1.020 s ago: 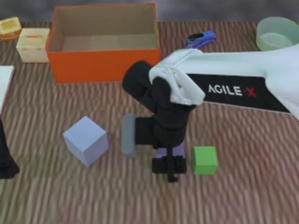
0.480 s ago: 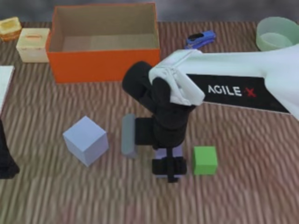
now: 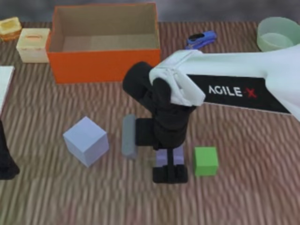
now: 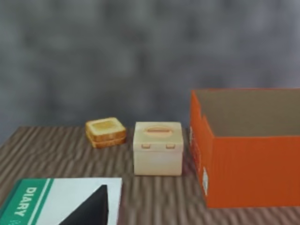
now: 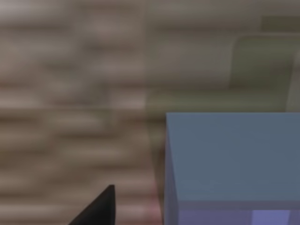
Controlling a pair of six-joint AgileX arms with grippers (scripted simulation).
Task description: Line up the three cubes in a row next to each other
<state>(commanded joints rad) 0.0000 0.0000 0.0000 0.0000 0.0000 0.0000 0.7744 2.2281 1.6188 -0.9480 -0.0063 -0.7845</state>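
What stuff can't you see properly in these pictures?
- Purple cube: top view, mostly hidden under the right gripper; only a sliver shows.
- Right gripper's grip: top view, its own body hides whether it pinches the cube.
- Left gripper: top view, cut off by the left edge.
- Diary: left wrist view, cut off by the bottom edge.
- Green cube: right wrist view, only a blurred shape.

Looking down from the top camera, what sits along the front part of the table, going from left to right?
Pale lavender-blue cube → the right gripper, down over the lavender-purple cube → small green cube. The left arm is parked at the left edge.
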